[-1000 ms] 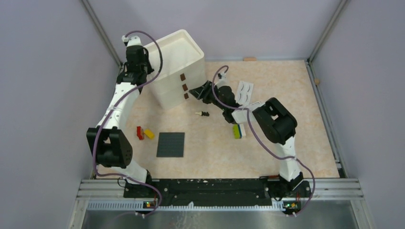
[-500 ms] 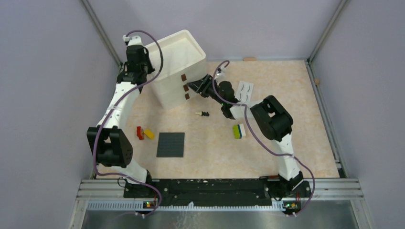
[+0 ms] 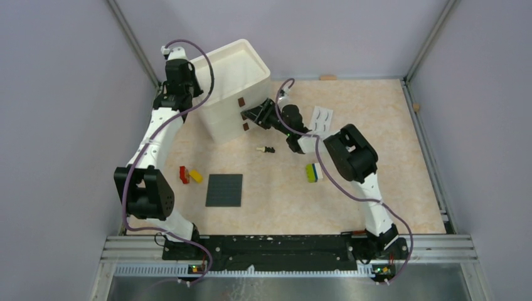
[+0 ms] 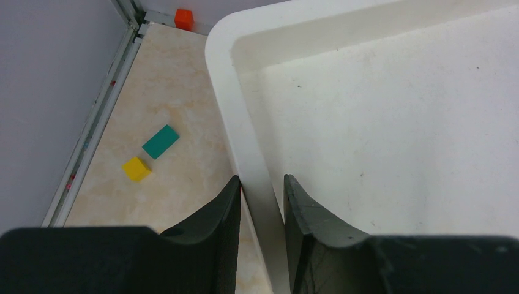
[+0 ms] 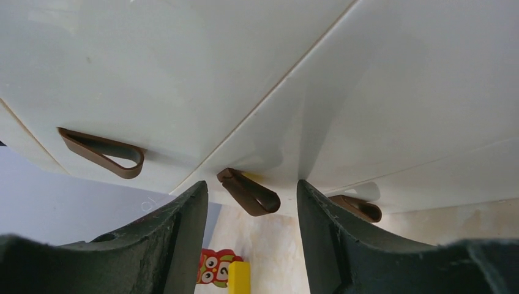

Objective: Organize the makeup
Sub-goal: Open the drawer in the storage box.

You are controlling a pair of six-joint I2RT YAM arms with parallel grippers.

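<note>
A white drawer unit (image 3: 232, 84) stands at the back left, with three brown loop handles down its front. My left gripper (image 3: 183, 80) is shut on the unit's top rim (image 4: 251, 153), one finger outside and one inside the empty top tray. My right gripper (image 3: 252, 116) is open at the drawer front, and the middle handle (image 5: 248, 192) lies between its fingertips untouched. Of the makeup, a white false-eyelash card (image 3: 322, 119) lies right of the unit. A small dark and white item (image 3: 266, 149) lies on the table below the right gripper.
Red and yellow bricks (image 3: 188, 175) and a dark studded plate (image 3: 224, 189) lie near the table's front left. A yellow, green and blue block (image 3: 312, 172) sits by the right arm. Green (image 4: 161, 141) and yellow (image 4: 135, 168) blocks lie behind the unit, near the wall.
My right gripper has moved slightly left, to the middle drawer handle. The left gripper has kept its hold on the rim.
</note>
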